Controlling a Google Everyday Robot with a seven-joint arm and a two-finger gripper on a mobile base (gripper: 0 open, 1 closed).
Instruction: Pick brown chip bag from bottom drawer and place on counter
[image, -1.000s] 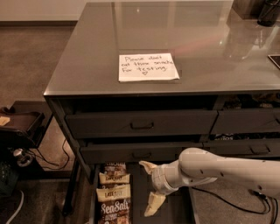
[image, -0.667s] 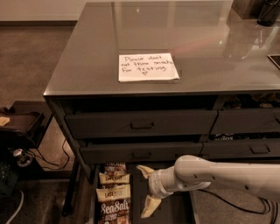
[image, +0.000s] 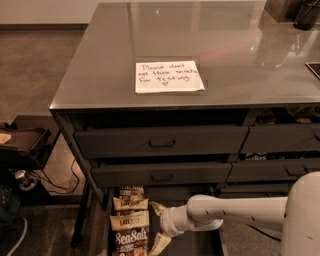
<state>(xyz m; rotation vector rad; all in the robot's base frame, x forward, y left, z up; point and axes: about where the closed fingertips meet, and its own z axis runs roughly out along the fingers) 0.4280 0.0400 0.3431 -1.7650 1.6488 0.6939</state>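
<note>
The two-finger gripper (image: 159, 226) on the white arm sits low inside the long, dark grey metal bottom drawer (image: 197, 246). Its cream fingers (image: 157, 207) are spread apart with nothing between them. Along that drawer's left side, just beside the fingers, lies a row of small dark brown snack bags. Of these, the brown chip bag (image: 131, 239) lettered "Sea Salt" is nearest the drawer's front. Above the drawer is the glossy grey counter (image: 230, 55), bearing a white handwritten paper note (image: 169, 76).

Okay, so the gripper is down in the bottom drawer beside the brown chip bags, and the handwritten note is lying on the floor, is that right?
Not quite: the note lies on the counter, not on the floor, as the camera view shows. The rest holds: the gripper is down in the bottom drawer, beside the brown chip bags.
</note>
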